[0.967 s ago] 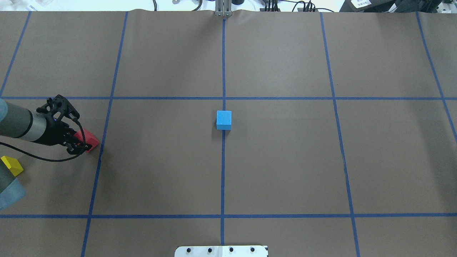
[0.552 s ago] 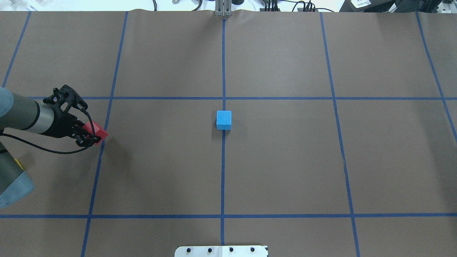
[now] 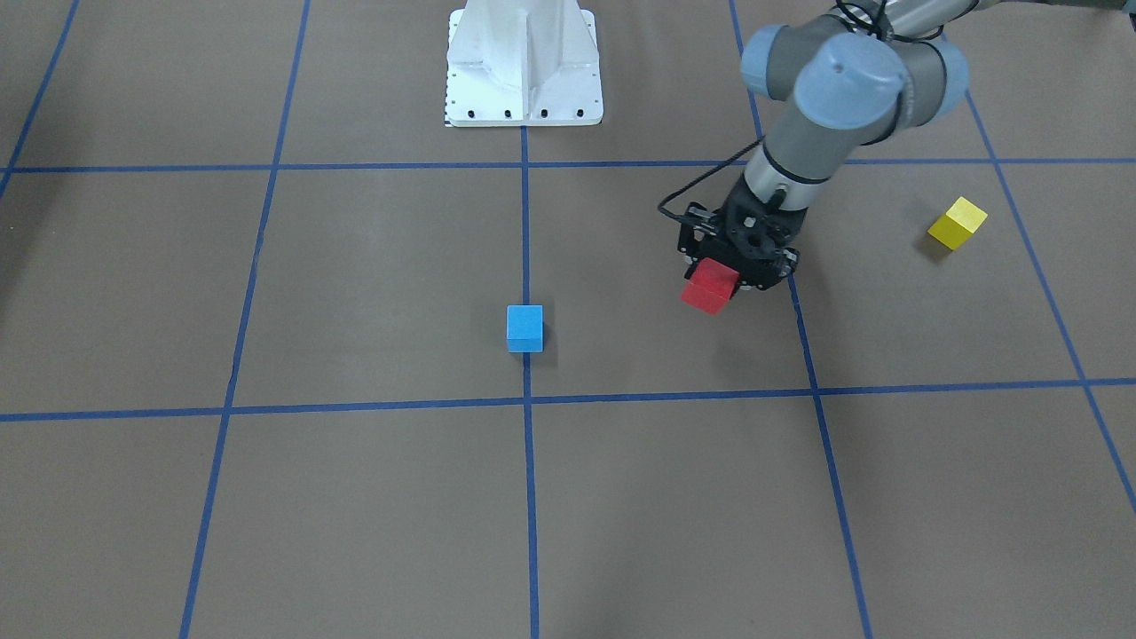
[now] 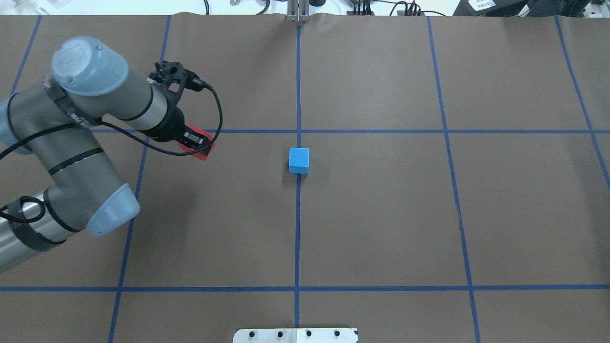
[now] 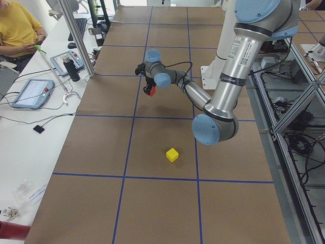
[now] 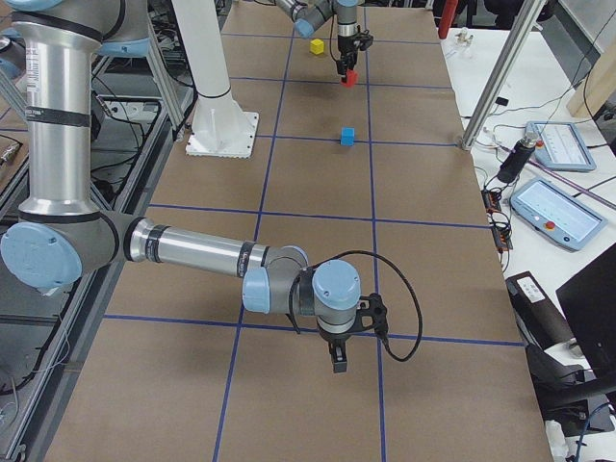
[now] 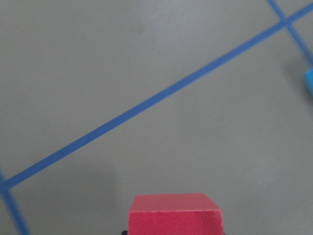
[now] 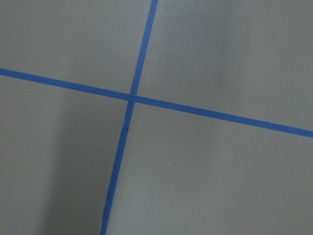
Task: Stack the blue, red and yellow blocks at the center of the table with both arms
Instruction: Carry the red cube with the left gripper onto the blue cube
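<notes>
— Item 1?
— Centre block: on the table, on a tape line, before the pedestal.
— Item 2?
— Held block: in the left gripper, off the table, to the robot's left of item 1.
— Item 3?
— Outer block: on the table, further left, well apart.

Your overhead view looks forward and down on the counter from behind the robot. Your front-facing one looks steeply down from across it, the white pedestal at its top. Both share the blue block on the centre tape line. Your two side views look along the counter from opposite ends, and both catch the yellow block. Your left wrist camera sits close above the counter, the red block at its lower edge, a sliver of blue at its right. Your right wrist camera looks close down on a tape crossing.
</notes>
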### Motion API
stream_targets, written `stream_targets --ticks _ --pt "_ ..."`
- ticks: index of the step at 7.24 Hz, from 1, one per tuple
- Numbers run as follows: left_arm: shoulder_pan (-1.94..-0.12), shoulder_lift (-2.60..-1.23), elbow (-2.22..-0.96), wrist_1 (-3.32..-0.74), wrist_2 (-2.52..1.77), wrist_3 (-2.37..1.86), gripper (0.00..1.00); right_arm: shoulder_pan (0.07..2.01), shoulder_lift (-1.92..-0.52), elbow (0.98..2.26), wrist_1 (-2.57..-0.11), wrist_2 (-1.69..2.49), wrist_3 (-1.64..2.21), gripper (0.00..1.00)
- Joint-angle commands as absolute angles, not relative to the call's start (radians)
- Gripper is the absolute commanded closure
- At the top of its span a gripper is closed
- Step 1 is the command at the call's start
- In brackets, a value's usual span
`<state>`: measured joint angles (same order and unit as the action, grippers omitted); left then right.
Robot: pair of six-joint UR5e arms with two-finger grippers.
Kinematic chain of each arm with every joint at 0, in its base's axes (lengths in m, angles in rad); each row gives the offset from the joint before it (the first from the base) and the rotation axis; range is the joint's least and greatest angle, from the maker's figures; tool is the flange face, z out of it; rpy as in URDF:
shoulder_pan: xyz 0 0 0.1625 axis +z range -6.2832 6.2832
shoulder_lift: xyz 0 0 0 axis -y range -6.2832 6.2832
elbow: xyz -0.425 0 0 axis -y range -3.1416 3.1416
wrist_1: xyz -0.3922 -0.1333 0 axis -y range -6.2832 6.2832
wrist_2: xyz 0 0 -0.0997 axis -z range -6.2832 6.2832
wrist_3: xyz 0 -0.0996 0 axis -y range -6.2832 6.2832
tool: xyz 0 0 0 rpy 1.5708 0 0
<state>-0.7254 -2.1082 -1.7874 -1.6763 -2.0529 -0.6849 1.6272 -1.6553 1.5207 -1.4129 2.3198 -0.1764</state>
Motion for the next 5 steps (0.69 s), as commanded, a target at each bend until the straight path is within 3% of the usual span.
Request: stream_targets --ticks 1,3,5 --pt "-0.628 -2.286 -1.710 -1.591 -1.963 -0.957 1.00 1.628 -1.649 1.516 -1.413 2.319 -0.175 0.00" --pt "-0.583 -2.444 -1.533 -1.591 -1.922 -1.112 1.00 1.628 -1.646 1.516 -1.413 2.319 -0.175 0.00" --pt "-0.566 -2.489 -1.458 -1.592 -1.876 -1.133 1.00 1.628 -1.646 1.516 -1.413 2.321 -0.175 0.00"
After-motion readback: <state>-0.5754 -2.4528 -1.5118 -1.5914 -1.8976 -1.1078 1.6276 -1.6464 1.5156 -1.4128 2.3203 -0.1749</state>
